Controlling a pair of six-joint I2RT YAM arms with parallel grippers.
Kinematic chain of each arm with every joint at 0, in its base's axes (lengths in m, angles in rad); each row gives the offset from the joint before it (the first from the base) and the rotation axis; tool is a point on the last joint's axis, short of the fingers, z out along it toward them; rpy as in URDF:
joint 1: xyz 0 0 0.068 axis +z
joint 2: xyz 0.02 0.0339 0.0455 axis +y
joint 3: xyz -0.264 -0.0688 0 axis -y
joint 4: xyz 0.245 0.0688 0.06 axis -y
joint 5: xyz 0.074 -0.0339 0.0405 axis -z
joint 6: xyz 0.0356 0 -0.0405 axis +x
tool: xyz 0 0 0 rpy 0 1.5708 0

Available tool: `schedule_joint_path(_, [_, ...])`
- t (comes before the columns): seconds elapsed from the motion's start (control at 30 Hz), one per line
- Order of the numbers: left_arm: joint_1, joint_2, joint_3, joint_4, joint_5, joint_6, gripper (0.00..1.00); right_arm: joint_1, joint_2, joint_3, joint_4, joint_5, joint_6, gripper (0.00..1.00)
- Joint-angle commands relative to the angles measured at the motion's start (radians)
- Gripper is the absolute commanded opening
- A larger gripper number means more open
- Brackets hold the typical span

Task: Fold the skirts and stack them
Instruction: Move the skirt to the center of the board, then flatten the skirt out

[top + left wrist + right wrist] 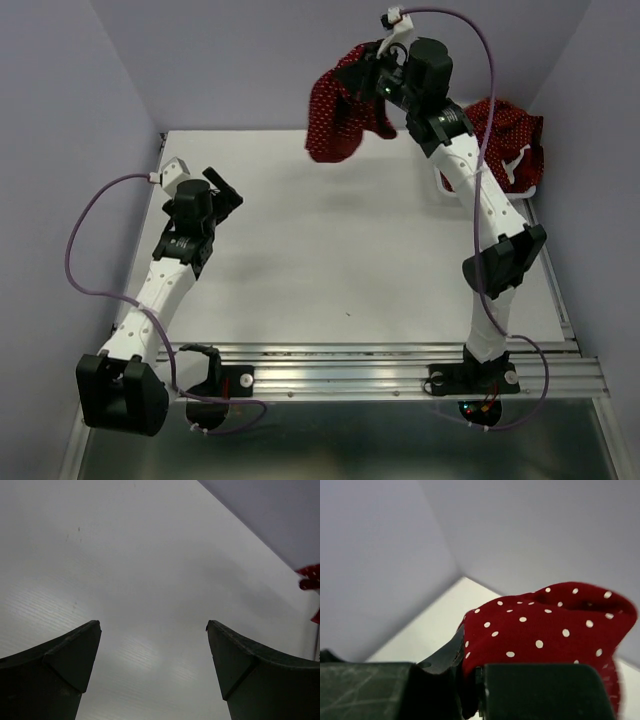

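A dark red skirt with white dots (338, 112) hangs in the air over the table's far edge, and my right gripper (380, 72) is shut on its upper part. In the right wrist view the dotted skirt (545, 625) bulges out from between the shut jaws of that gripper (470, 680). Another red dotted skirt (512, 135) lies heaped at the back right corner, partly hidden behind the right arm. My left gripper (226, 190) hovers open over the left side of the table, far from both skirts. The left wrist view shows this gripper (153, 625) holding nothing, with a scrap of red skirt (311, 577) at the right edge.
The white table (330, 260) is boxed in by pale walls at the back and on both sides. A metal rail (400, 365) runs along the near edge by the arm bases. White material (520, 162) shows among the heaped cloth at the back right.
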Motion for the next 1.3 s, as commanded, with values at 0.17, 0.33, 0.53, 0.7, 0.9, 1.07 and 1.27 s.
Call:
schedule_joint_path(0.17, [0.029, -0.049, 0.104, -0.031, -0.083, 0.013, 0.99, 0.012, 0.013, 0.064, 0.254, -0.073, 0.234, 0.04])
schedule_joint_path(0.33, [0.031, -0.095, 0.094, -0.131, -0.148, -0.042, 0.99, 0.003, -0.096, -0.396, 0.254, 0.026, 0.253, 0.43])
schedule_joint_path(0.53, [0.032, -0.129, 0.042, -0.243, -0.178, -0.113, 0.99, -0.017, -0.133, -0.708, 0.006, 0.001, 0.202, 1.0])
schedule_joint_path(0.7, [0.032, -0.076, 0.016, -0.208, -0.087, -0.102, 0.99, -0.017, -0.21, -0.773, -0.102, 0.104, 0.177, 1.0])
schedule_joint_path(0.9, [0.032, 0.047, -0.016, -0.05, 0.171, -0.032, 0.99, -0.017, -0.193, -0.77, -0.108, 0.295, 0.139, 1.0])
schedule_joint_path(1.07, [0.022, 0.167, -0.047, 0.065, 0.374, -0.002, 0.99, -0.017, -0.118, -0.682, -0.102, 0.44, 0.086, 1.0])
schedule_joint_path(1.27, [-0.037, 0.355, -0.048, 0.147, 0.475, 0.025, 0.99, -0.1, 0.061, -0.494, -0.111, 0.408, 0.019, 1.0])
